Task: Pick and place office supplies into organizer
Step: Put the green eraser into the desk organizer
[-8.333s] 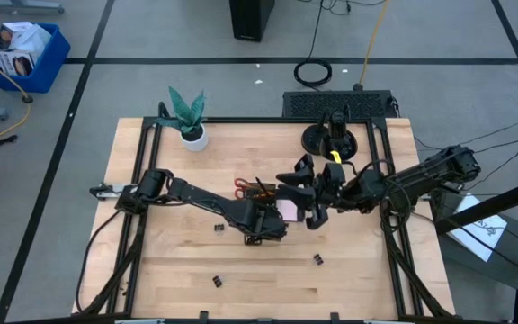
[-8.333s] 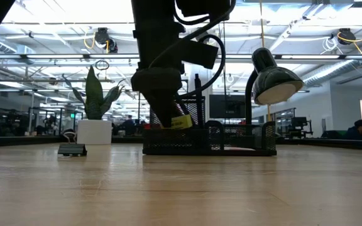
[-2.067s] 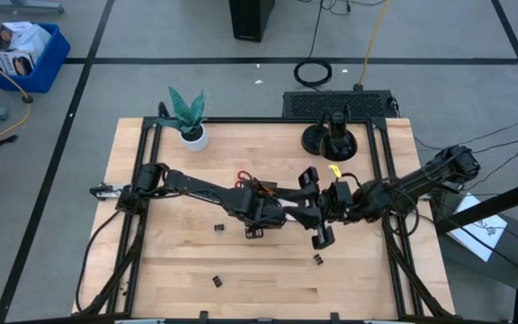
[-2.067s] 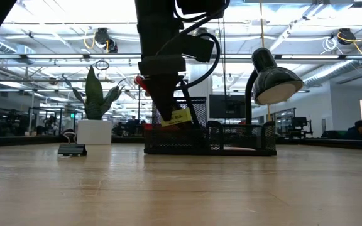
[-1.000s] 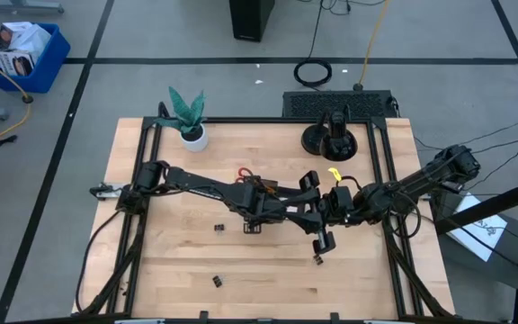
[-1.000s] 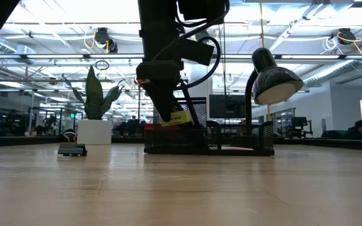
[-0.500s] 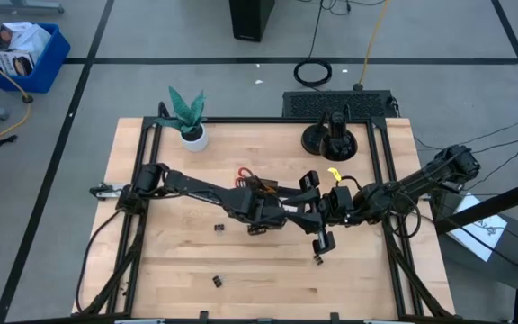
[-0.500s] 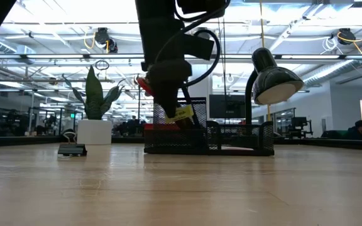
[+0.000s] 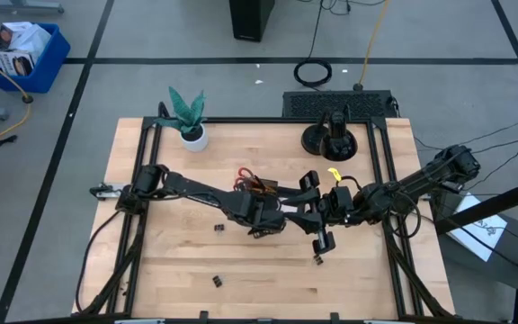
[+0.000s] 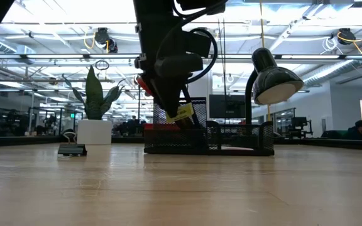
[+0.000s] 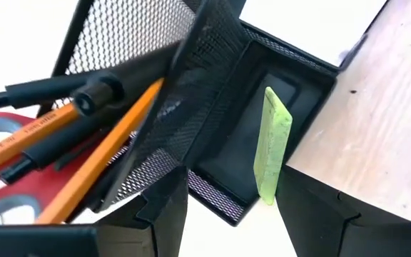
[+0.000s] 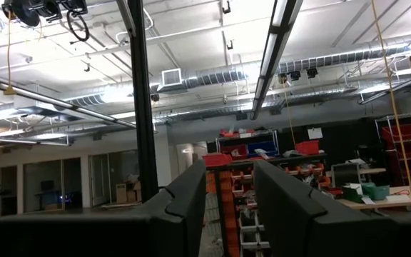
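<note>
Left gripper spread wide over the organizer, yellow-green piece leaning inside between its fingers, untouched, wooden table beside the organizer, right gripper's grip unclear.

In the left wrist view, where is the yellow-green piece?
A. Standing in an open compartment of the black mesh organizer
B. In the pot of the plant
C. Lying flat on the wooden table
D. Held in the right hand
A: the yellow-green piece stands upright inside a compartment of the organizer, beside the section with the orange pencils.

Organizer mostly hidden under both arms — loose binder clips too small to detail.
</note>
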Motion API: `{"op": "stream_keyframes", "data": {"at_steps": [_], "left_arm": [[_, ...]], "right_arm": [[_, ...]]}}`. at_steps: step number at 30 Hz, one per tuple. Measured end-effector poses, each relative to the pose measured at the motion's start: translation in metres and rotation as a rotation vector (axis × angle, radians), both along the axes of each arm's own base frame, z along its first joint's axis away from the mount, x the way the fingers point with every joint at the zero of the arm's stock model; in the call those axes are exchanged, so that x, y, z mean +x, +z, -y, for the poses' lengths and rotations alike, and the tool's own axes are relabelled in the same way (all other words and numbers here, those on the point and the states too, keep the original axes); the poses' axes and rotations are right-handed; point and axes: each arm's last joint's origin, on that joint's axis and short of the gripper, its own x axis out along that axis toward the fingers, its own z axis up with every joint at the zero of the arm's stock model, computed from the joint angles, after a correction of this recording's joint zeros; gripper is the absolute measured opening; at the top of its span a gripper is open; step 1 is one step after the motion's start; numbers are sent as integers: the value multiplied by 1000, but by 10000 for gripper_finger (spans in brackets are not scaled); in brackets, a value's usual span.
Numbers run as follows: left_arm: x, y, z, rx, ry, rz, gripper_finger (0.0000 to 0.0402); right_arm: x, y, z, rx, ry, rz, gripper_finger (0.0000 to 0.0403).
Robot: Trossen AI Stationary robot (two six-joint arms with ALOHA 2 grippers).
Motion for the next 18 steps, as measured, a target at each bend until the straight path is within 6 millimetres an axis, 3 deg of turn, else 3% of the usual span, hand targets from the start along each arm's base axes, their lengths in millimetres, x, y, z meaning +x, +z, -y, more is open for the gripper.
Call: {"op": "stream_keyframes", "data": {"at_steps": [18], "left_arm": [[-2, 0, 5, 27, -146, -65, 209]], "right_arm": [[0, 0, 0, 13, 8, -1, 110]]}}
